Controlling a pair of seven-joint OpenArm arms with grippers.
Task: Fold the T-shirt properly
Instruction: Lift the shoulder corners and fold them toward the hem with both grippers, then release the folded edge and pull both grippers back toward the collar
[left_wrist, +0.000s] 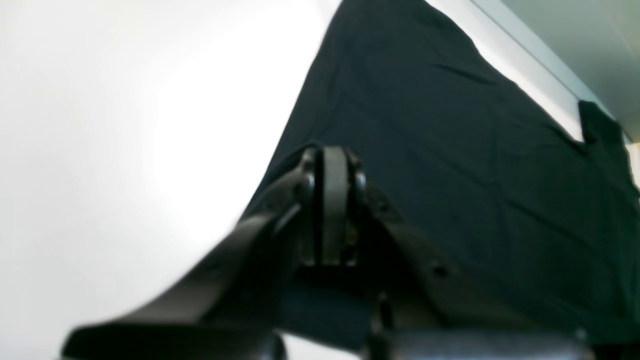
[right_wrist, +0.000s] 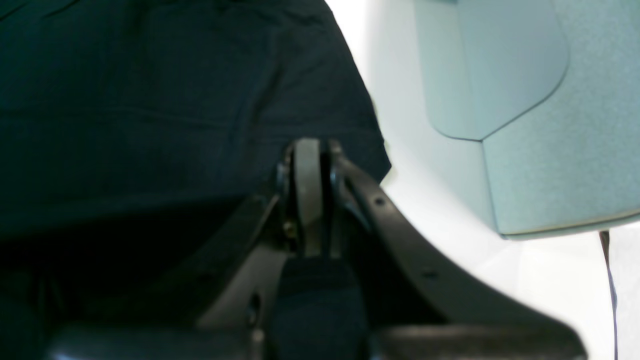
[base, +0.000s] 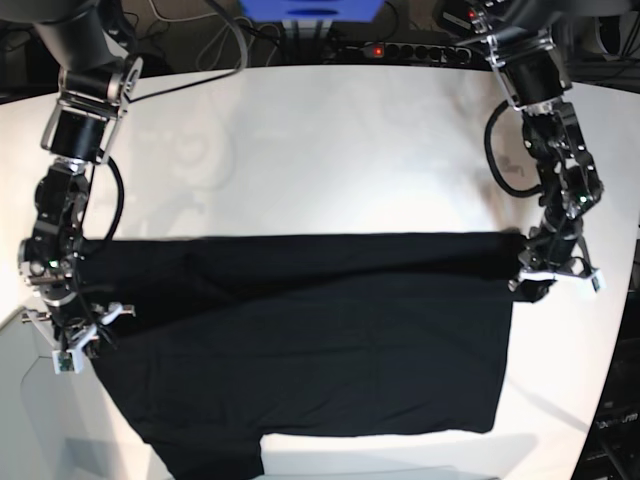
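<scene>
Seen from the base view, the right gripper (base: 88, 335) sits at the lower left of the frame, its jaws closed on the left edge of the T-shirt (base: 310, 345), at a corner of the black cloth. The shirt spreads across the lower middle of the white table (base: 300, 150), its upper edge running nearly straight from left to right, its lower edge reaching the bottom of the frame, where one sleeve juts down at lower left. No print or label shows on the visible side. At middle right, the left gripper (base: 530, 272) is clamped on the shirt's upper right corner, the arm rising from it to the upper right of the frame. Cables and a power strip (base: 400, 50) line the table's far edge at top centre.

In the right wrist view, the closed fingers (right_wrist: 306, 180) stand at centre, the dark cloth (right_wrist: 150, 100) filling the upper left and running down to them, with a pale green panel (right_wrist: 550, 150) at upper right.

In the left wrist view, the bright table (left_wrist: 100, 150) fills the left half; the pinched fingers (left_wrist: 334, 200) at centre meet the near edge of the shirt (left_wrist: 450, 175), which stretches away to the upper right, a sleeve (left_wrist: 600, 125) at far right.
</scene>
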